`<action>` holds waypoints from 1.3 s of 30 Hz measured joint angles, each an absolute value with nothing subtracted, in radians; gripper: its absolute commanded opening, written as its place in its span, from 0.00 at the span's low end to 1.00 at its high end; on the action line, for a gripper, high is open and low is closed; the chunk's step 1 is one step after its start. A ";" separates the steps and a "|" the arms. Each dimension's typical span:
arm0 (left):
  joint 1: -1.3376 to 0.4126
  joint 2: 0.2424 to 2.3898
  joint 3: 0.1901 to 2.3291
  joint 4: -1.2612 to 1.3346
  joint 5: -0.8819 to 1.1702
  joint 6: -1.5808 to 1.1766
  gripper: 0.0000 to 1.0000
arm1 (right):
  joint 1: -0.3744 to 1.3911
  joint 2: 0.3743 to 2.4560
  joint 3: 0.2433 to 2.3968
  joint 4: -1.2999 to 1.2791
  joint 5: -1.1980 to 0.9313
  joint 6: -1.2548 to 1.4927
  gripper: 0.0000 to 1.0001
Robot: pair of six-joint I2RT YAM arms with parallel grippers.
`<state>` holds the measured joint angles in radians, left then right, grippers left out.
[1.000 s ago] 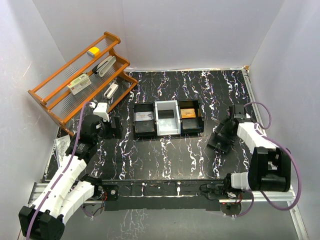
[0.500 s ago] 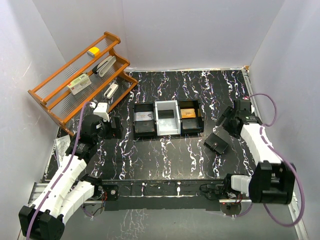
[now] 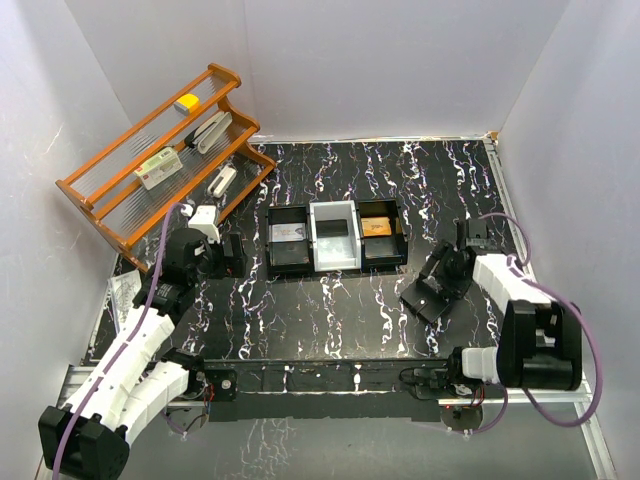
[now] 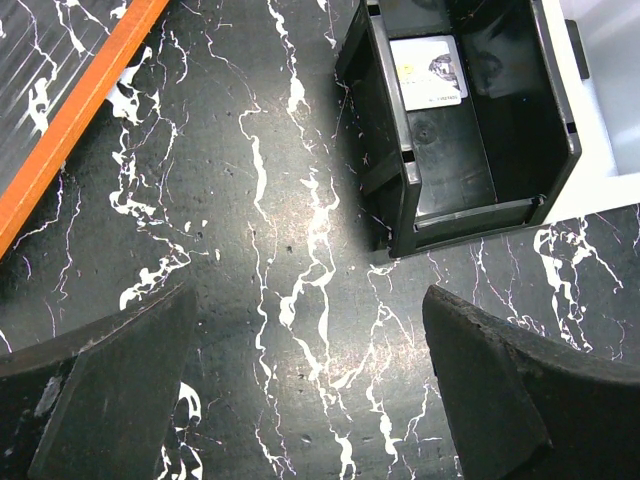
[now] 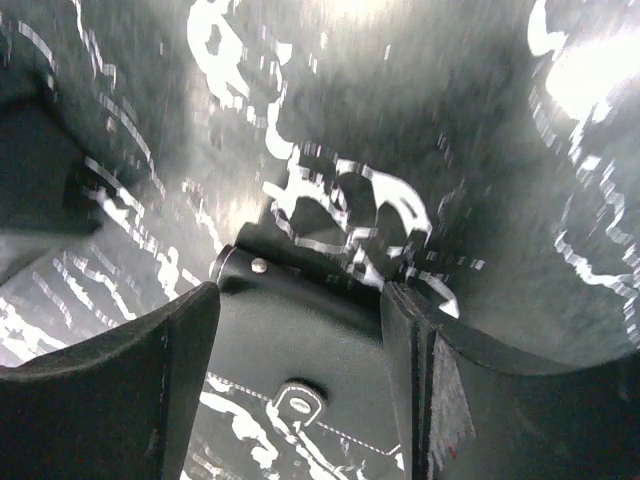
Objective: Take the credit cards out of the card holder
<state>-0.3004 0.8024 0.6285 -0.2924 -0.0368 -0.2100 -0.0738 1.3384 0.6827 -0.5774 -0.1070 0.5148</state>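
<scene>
1. Our landmark is the black three-compartment tray (image 3: 270, 240). The card holder (image 3: 428, 296) lies flat on the desk (image 3: 330, 310), to the front right of the tray and well apart from it. Its black outside faces up, and it looks folded shut.
2. The right claw (image 3: 441, 280) is at the side of the holder away from the tray. In the right wrist view its fingers (image 5: 110, 390) stand one on each side of the holder, close against its edges. That view is blurred, so we cannot tell whether they pinch the holder or only straddle it.
3. The left claw (image 4: 310, 385) hovers just left of the tray, jaws wide apart with nothing between them.
4. Done so far: a white printed card (image 4: 432, 72) lies in the tray's left compartment and a tan card (image 3: 376, 226) in its right one. We judge these may be cards already taken out, though the pictures cannot prove it.
5. Left to do: the holder's inside is hidden, so we cannot see whether any cards remain. We judge the task part-way at best. The holder would need steadying and opening, and any cards inside drawing out.
</scene>
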 measured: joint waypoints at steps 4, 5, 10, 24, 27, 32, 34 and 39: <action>-0.300 0.805 0.628 -0.292 -0.032 -0.210 0.94 | -0.072 1.216 0.595 -0.573 -0.193 0.587 0.63; -0.300 0.809 0.628 -0.292 -0.029 -0.210 0.94 | -0.068 1.185 0.577 -0.572 -0.211 0.607 0.63; -0.300 0.817 0.628 -0.292 -0.018 -0.210 0.94 | -0.047 1.089 0.519 -0.572 -0.276 0.667 0.63; -0.300 0.827 0.628 -0.292 0.015 -0.210 0.94 | 0.317 1.092 0.515 -0.622 -0.193 0.777 0.69; -0.300 0.829 0.628 -0.292 0.023 -0.210 0.94 | 0.358 1.102 0.523 -0.655 -0.161 0.778 0.67; -0.300 0.836 0.628 -0.292 0.033 -0.210 0.94 | 0.461 1.168 0.564 -0.674 -0.124 0.766 0.57; -0.300 0.837 0.628 -0.292 0.035 -0.210 0.94 | 0.507 1.193 0.579 -0.677 -0.109 0.772 0.53; -0.300 0.839 0.628 -0.291 0.048 -0.219 0.93 | 0.603 1.232 0.595 -0.627 -0.108 0.854 0.50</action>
<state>-0.3004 0.8387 0.6285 -0.2913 0.0483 -0.2188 0.6029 1.2316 0.5945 -0.6273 -0.1081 0.8539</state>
